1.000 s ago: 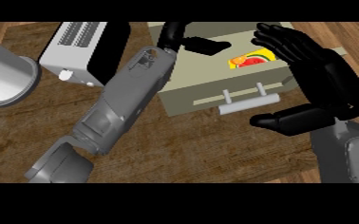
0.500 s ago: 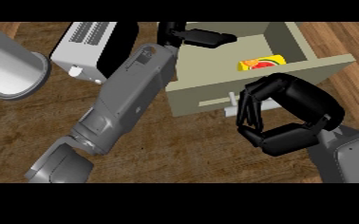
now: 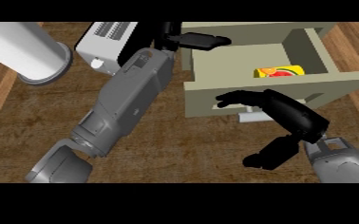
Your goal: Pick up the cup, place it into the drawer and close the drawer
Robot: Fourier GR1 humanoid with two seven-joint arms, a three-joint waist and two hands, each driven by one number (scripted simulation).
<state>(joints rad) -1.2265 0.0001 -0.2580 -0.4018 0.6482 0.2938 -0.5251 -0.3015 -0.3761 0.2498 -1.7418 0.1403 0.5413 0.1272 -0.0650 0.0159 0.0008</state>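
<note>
View: head view, looking steeply down on the wooden tabletop [image 3: 175, 147].
Drawer: the beige drawer [image 3: 200, 99] stood pulled open at the upper right, its inside in plain sight.
Cup: the yellow cup [image 3: 279, 71] with a red-and-orange print lay on its side inside the drawer, just behind the front wall and towards the right side.
Left hand: the left hand [image 3: 188, 40] sat at the drawer's rear left corner, its thumb pointing right and its fingers reaching up out of view at the top edge, gripping nothing.
Right hand: the right hand [image 3: 291, 116] was against the drawer's front wall, fingers [image 3: 242, 97] arched in a relaxed bend with the tips on the front panel and the thumb spread well apart below.
Handle: the pale handle [image 3: 251, 117] showed just under those fingers; they seemed to rest over it rather than clasp it, though the hand hid the contact.
White appliance: a slotted white appliance [image 3: 105, 45] stood left of the drawer.
Cylinder: a pale cylinder [image 3: 32, 52] stood at the far left.
</note>
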